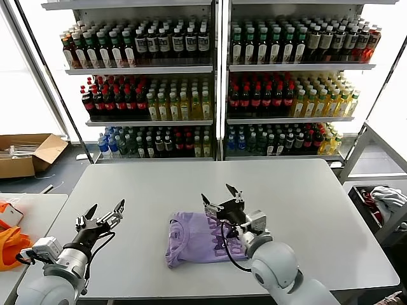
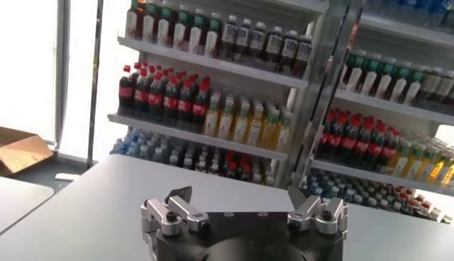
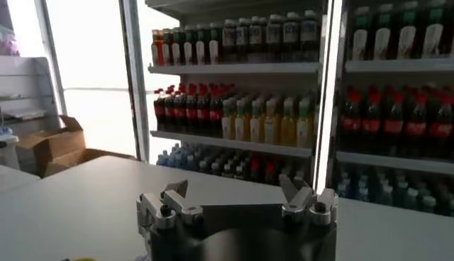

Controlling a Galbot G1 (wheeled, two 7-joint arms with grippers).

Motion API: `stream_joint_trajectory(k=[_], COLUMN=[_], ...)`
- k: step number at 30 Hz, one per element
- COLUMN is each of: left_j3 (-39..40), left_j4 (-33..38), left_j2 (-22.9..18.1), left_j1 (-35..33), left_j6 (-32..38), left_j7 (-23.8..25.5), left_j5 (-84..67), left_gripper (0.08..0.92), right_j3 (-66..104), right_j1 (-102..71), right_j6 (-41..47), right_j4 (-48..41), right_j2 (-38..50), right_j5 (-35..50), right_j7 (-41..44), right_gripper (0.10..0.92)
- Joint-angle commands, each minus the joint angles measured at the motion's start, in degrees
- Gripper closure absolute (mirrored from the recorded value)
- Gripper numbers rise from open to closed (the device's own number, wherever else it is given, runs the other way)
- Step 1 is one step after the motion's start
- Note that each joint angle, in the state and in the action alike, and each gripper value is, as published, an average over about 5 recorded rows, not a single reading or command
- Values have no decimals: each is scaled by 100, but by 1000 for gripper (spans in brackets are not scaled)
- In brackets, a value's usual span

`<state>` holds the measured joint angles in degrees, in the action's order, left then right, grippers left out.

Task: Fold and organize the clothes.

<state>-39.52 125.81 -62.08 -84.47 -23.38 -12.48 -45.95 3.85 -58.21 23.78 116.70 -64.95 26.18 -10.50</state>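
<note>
The clothes (image 1: pixel 194 238), a lavender T-shirt, lie folded into a compact bundle on the grey table (image 1: pixel 159 190) near its front edge. My right gripper (image 1: pixel 220 194) is moving well above the bundle's far right part, open and empty, tips pointing up and away. My left gripper (image 1: pixel 105 212) stands open and empty to the left of the shirt, above bare table. The left wrist view shows the left gripper (image 2: pixel 240 196) with jaws spread, and the right wrist view shows the right gripper (image 3: pixel 234 188) the same; the shirt is out of sight in both.
Shelves of bottled drinks (image 1: pixel 216 82) stand behind the table. A second table (image 1: pixel 32 210) at the left carries orange fabric (image 1: pixel 11 244). A cardboard box (image 1: pixel 28 152) lies on the floor at the left, and a bin with white-grey cloth (image 1: pixel 381 203) stands at the right.
</note>
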Motion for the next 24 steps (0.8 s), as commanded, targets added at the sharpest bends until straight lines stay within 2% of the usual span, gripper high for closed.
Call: stream_joint_trajectory(k=[1, 6, 14, 24], left_j3=[-202, -423, -805, -839], left_j4=[-87, -171, -68, 123], left_j2=[94, 84, -4, -220], left_j1=[-59, -159, -573, -624], left_j6=[118, 232, 393, 493], left_j7=[308, 603, 1304, 1683], left_j5=[90, 147, 146, 450], left_gripper=[177, 177, 177, 177], right_j3=[3025, 3947, 4590, 4597], right_j1=[-2439, -3392, -4271, -4118], right_j6=[-1378, -1826, -2415, -2674], right_j4=[1101, 1102, 954, 676], right_j2=[500, 146, -91, -184], right_j5=[31, -51, 62, 108], right_j7=[1051, 1570, 1646, 1814], right_gripper=[203, 203, 203, 203])
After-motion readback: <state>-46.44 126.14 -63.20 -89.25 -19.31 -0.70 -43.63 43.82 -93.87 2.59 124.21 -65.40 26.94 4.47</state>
